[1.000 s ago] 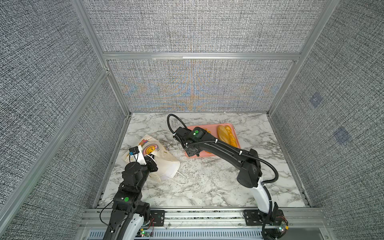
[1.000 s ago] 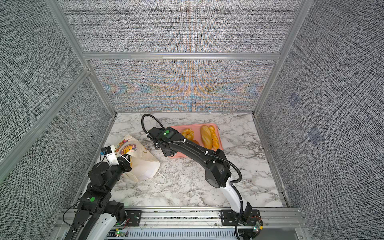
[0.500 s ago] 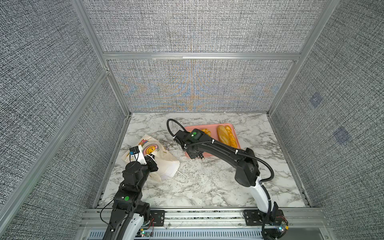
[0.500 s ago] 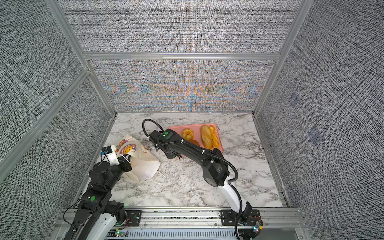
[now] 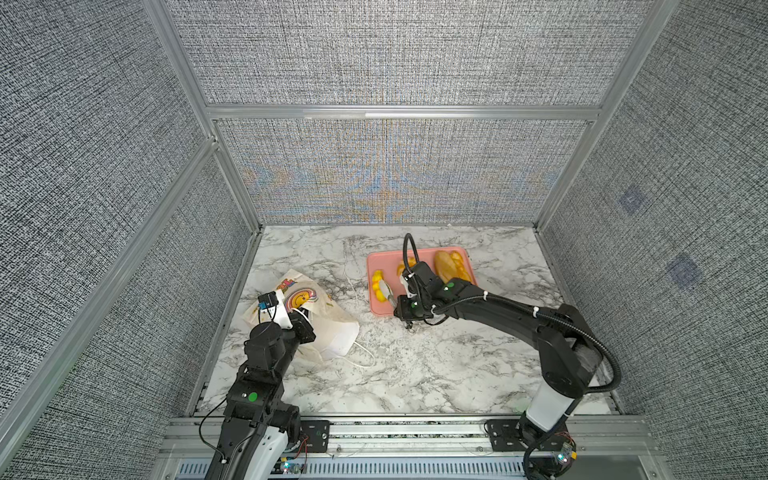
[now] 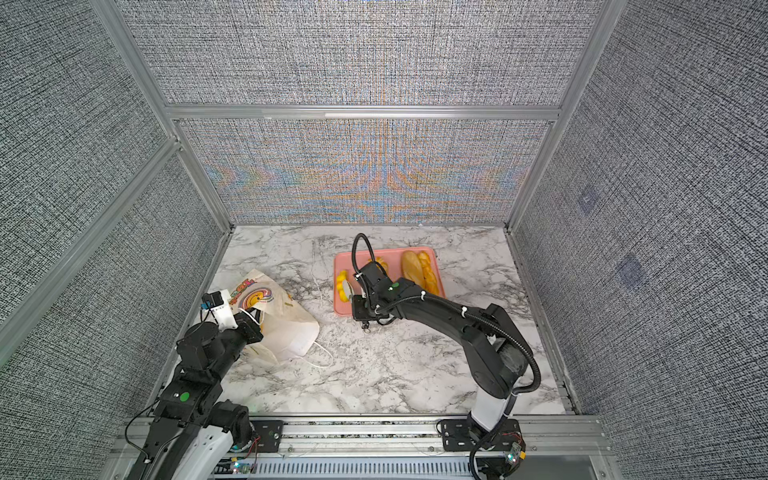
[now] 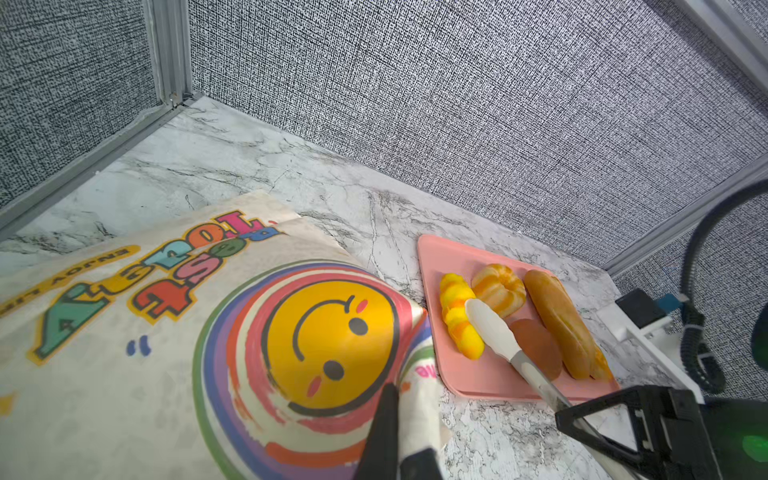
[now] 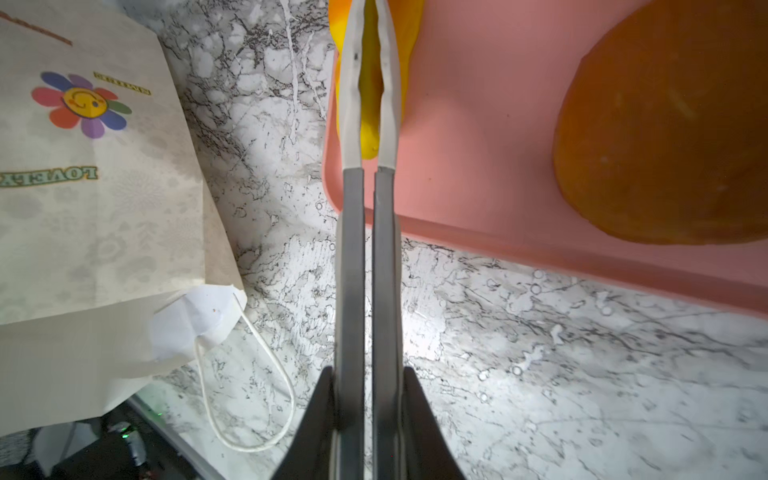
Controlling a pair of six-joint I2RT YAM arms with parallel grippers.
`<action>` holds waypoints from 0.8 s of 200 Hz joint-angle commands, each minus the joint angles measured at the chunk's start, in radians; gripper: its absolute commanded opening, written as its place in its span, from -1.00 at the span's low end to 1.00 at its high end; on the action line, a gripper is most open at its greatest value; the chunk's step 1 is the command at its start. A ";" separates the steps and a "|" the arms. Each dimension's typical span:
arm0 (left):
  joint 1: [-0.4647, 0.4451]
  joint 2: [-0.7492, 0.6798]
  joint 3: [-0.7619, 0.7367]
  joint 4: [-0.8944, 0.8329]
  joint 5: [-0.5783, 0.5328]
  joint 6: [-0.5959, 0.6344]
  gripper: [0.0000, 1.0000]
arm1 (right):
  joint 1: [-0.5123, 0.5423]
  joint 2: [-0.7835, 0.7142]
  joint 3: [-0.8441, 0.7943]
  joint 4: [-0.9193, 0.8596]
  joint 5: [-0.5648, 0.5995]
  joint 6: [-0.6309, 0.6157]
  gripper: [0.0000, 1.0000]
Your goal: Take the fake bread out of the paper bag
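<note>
In both top views the paper bag (image 5: 328, 328) lies on its side at the left of the bench (image 5: 415, 374), with the left gripper (image 5: 301, 323) upon it. The fake bread (image 5: 446, 266) that shows lies on the pink tray (image 5: 382, 261), well apart from the bag.

In the left wrist view the left gripper (image 7: 401, 415) is closed on a fold of the bag paper. This thin fold may slip out or tear if the arm lifts.

In the right wrist view the right gripper (image 8: 368, 415) squeezes the tongs (image 8: 351, 249) shut, their arms above a yellow twisted roll (image 8: 370, 104). Drawing back low may push it off the tray. The bag mouth gapes open, but the tongs may crumple it. Whether bread remains inside, I cannot tell.
</note>
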 commanded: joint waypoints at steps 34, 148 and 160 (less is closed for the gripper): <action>0.001 0.014 0.019 -0.035 -0.004 -0.005 -1.00 | -0.030 -0.040 -0.176 0.320 -0.122 0.179 -1.00; 0.001 0.041 0.011 -0.014 0.009 -0.035 -1.00 | -0.045 -0.108 -0.097 -0.026 0.039 0.068 -0.30; 0.001 0.041 0.010 -0.013 0.010 -0.037 -1.00 | -0.045 -0.112 -0.093 -0.039 0.043 0.064 -0.27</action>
